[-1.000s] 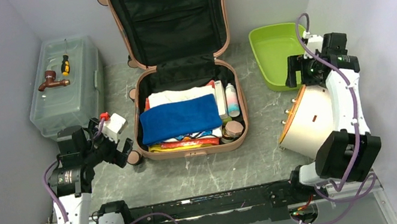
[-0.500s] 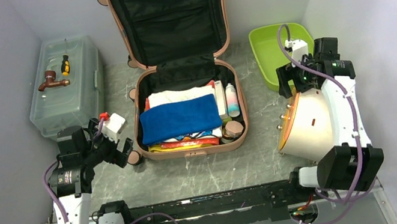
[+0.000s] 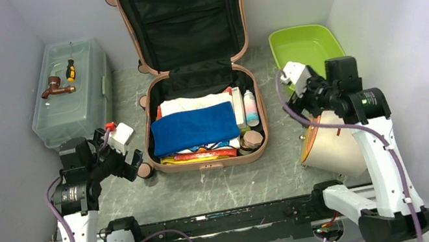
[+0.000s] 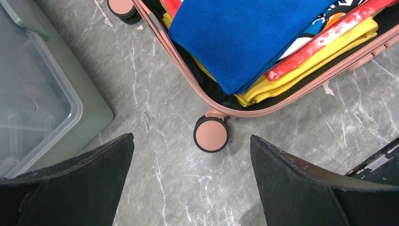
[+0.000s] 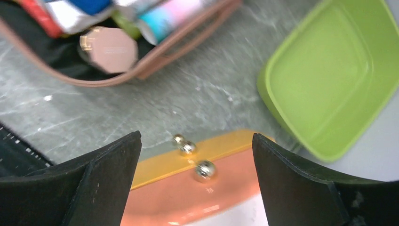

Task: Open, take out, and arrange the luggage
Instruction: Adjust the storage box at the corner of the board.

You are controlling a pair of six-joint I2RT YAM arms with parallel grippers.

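Three containers sit on the grey marbled counter (image 3: 229,184). The luggage (image 3: 181,18), a salmon-pink hard shell with rounded corners, lies open at the middle back, its black-lined lid standing up against the wall. Its lower half holds a folded blue towel (image 3: 193,128) on top of white, yellow and red clothes (image 4: 282,80), with two slim bottles (image 3: 250,107) and a round pink jar (image 5: 109,49) down the right side.

To its left, a translucent plastic toolbox (image 3: 69,115) shows a screwdriver (image 3: 70,70) and a brown tap (image 3: 56,87); whether they are on the lid or under it I cannot tell. To its right is a glossy lime green tray (image 3: 305,46). A round white case (image 3: 333,140) with an orange rim and gold studs lies tilted beneath the right arm.

The left gripper (image 4: 190,139) hangs spread over a suitcase wheel (image 4: 211,134), holding nothing. The right gripper (image 5: 196,136) is spread too, above the studs.
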